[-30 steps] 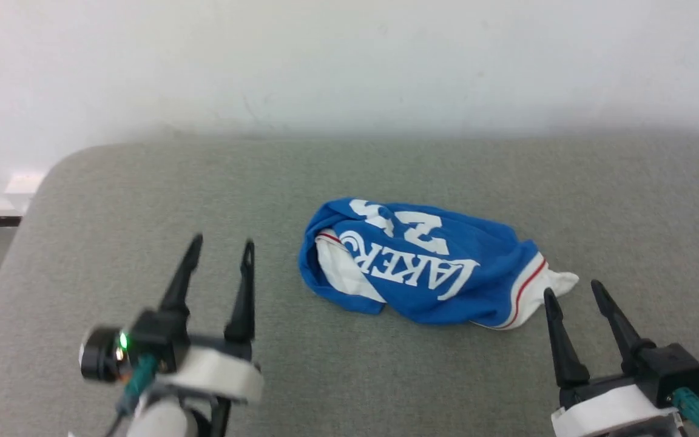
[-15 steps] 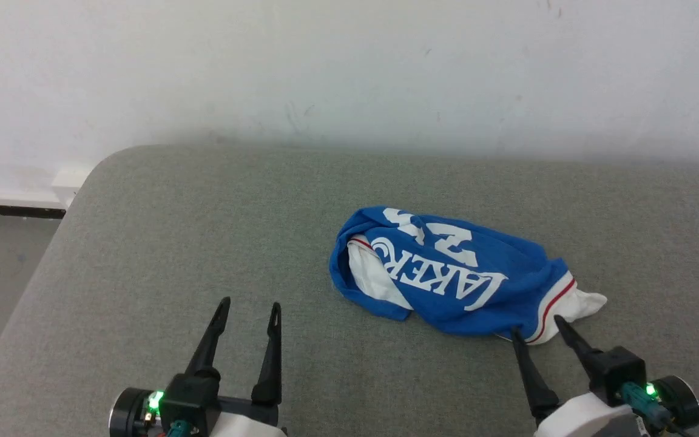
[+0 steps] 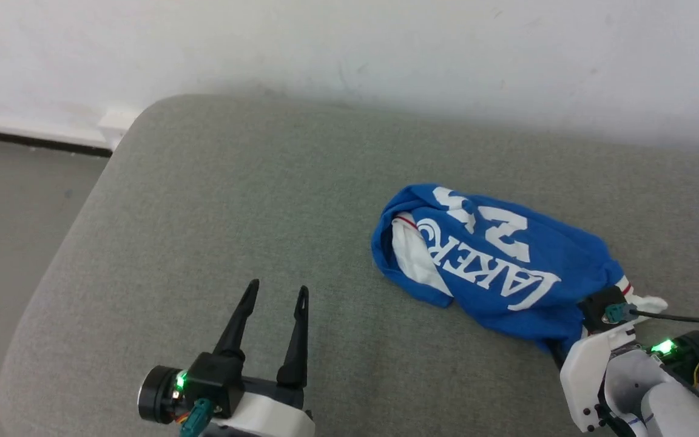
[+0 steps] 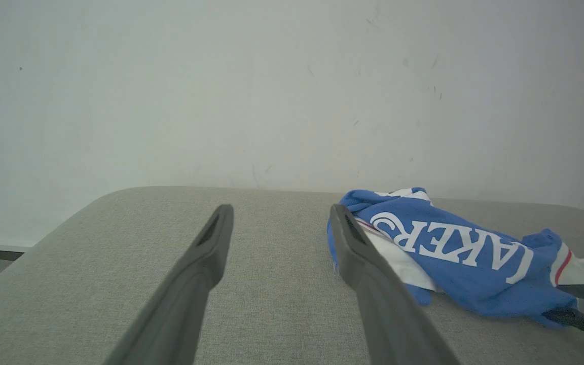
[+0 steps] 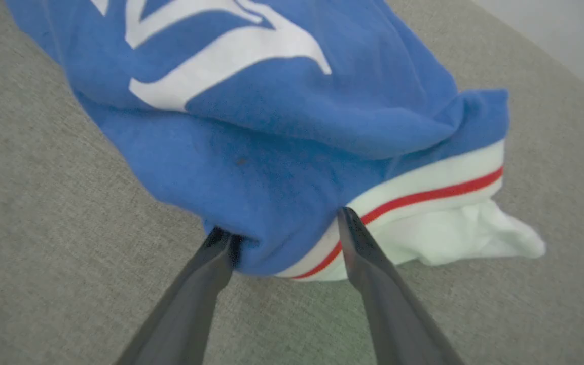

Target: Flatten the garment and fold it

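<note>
At the striped edge of the crumpled bright blue T-shirt, my right jaws stand apart to pinch it; left jaws open, well aside.

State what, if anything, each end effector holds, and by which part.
Nothing is held. The left end effector is open over the cushion. The right end effector is open too, fingers straddling the garment's edge by the red-striped trim, not clamped.
</note>
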